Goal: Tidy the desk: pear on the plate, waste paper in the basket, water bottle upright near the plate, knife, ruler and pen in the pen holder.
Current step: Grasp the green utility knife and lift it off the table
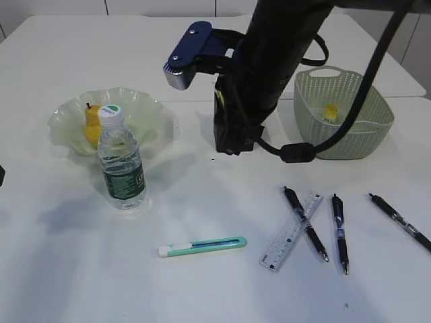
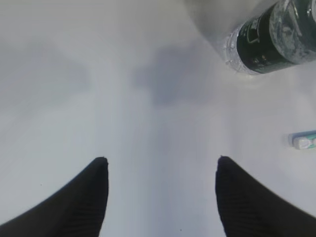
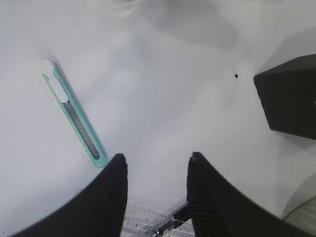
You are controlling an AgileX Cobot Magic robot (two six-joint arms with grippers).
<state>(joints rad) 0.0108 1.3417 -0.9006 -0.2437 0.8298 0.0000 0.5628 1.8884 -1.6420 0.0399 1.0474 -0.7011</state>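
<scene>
Between the right gripper [image 3: 154, 168], whose jaws stand apart and grasp nothing, the bare desk [image 3: 163, 98] shows, with the ruler [image 3: 148, 219] and a crossing pen just beneath them; my guess is it hangs here to pick stationery for the pen holder [image 3: 291, 96], off to one side. The teal knife [image 3: 74, 116] lies flat nearby. The left gripper [image 2: 160, 170] is likewise spread wide and empty over blank desk. Outward, the water bottle [image 1: 121, 165] stands upright just in front of the plate [image 1: 145, 111], which holds the pear [image 1: 91, 124]. The waste paper [image 1: 330, 111] sits in the basket [image 1: 363, 138]. The bottle's dark green label has writing too small to read.
</scene>
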